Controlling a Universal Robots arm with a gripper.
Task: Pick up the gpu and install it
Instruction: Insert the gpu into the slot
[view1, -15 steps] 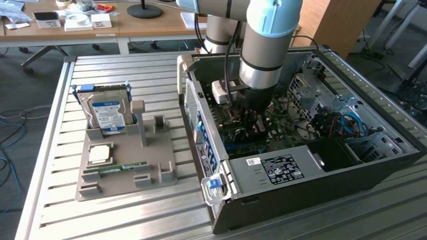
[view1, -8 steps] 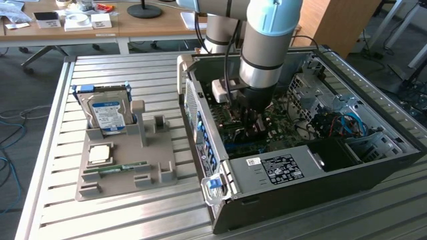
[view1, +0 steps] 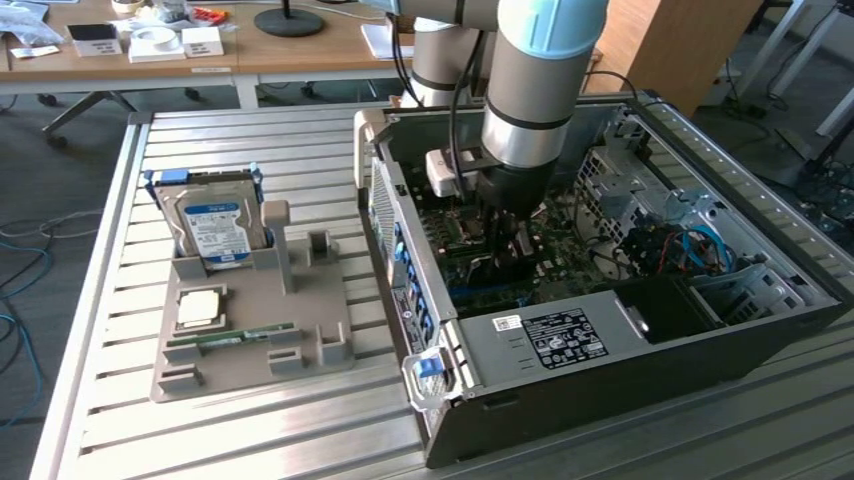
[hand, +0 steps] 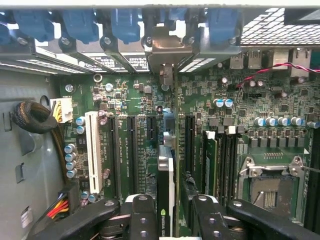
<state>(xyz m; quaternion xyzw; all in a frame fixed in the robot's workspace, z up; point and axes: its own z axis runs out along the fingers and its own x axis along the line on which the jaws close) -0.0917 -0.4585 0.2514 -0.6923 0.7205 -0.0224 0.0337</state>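
The gpu (hand: 165, 190) shows edge-on in the wrist view as a thin dark card standing upright over the green motherboard (hand: 135, 100). Its silvery end bracket (hand: 167, 47) lies against the case's rear slot openings. My gripper (hand: 170, 220) is part open around the card, with one black finger (hand: 142, 217) on each side of it. Whether the card's edge sits in a slot I cannot tell. In the exterior view the gripper (view1: 511, 225) reaches down into the open computer case (view1: 747, 340), over the motherboard.
A grey holder tray (view1: 314, 350) on the slatted table at the exterior view's left carries a hard drive (view1: 214, 228), a CPU (view1: 200, 308) and a RAM stick (view1: 234, 338). Inside the case are a power supply (view1: 554, 340), cable bundles (hand: 30, 117) and the CPU socket (hand: 270, 187).
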